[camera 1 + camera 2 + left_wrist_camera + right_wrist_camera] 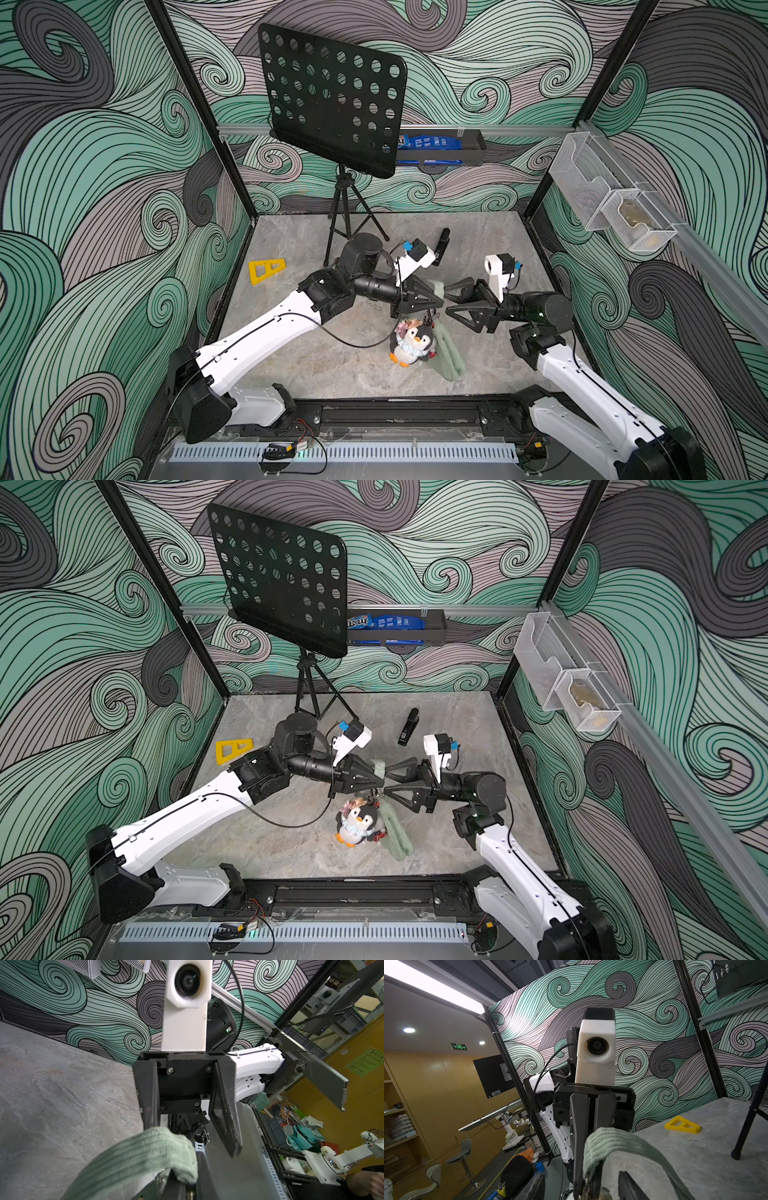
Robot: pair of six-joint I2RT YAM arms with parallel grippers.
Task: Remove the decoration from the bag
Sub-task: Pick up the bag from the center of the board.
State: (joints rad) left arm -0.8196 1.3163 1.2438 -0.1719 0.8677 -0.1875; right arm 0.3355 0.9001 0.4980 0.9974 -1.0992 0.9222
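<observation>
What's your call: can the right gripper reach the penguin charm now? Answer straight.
Probably yes. The right gripper stands open just above the penguin charm, nothing between them, while the left gripper, shut on the bag, holds it up.

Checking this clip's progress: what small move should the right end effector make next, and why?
Probably move the open right end effector left, toward the left one's fingers, and close. The left end effector is shut on the bag, holding one end up; the penguin hangs at the clasp just below, which the right one has not yet reached.
</observation>
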